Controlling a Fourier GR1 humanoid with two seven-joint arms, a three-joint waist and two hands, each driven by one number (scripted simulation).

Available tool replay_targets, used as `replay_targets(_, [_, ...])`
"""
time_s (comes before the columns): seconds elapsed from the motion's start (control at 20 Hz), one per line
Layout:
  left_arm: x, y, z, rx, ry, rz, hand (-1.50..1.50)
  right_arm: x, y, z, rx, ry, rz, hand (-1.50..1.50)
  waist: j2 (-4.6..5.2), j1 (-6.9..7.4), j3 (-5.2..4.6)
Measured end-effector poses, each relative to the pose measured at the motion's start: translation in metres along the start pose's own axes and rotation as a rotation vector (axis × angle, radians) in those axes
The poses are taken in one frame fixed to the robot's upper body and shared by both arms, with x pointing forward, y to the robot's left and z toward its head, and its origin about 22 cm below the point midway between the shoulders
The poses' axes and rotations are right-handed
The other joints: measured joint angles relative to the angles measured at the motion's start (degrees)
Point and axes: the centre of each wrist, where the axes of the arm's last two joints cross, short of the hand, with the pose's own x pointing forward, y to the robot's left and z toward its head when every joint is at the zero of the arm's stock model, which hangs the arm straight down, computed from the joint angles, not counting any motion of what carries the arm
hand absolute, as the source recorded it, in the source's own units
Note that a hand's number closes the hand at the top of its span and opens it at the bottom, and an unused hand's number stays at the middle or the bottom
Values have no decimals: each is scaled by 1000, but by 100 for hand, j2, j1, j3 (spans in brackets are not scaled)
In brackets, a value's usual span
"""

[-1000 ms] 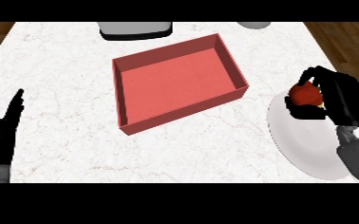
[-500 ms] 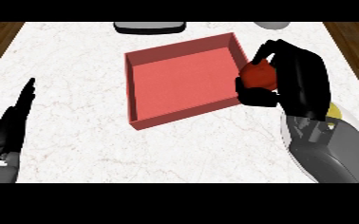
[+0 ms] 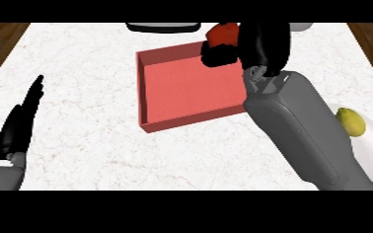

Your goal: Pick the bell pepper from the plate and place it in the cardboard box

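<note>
The one pepper (image 3: 223,33), red, sits in the curled fingers of the right hand (image 3: 255,47), over the far right corner of the single box (image 3: 157,94). The grey right forearm (image 3: 302,128) slants up from the counter's (image 3: 80,64) lower right. The left hand (image 3: 22,121) rests at the left edge, fingers straight. One plate (image 3: 362,145) holds one yellow fruit (image 3: 352,121) at the right edge.

I can read no writing anywhere: no label, brand, number or sign on the red box (image 3: 191,91), nor on the marble tabletop (image 3: 80,69) around the box.
</note>
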Motion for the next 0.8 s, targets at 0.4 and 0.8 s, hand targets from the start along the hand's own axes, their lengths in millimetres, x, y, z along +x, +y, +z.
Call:
replay_targets(0.4, [-1,-4,-7,-1,-4,3,0,5,43,-49,36,68,-28,150,27,32,4])
replay_targets(0.8, [6,-2,-7,-11,-14,3,0,-17,84,-72,62,223,-41,-150,65,119,6])
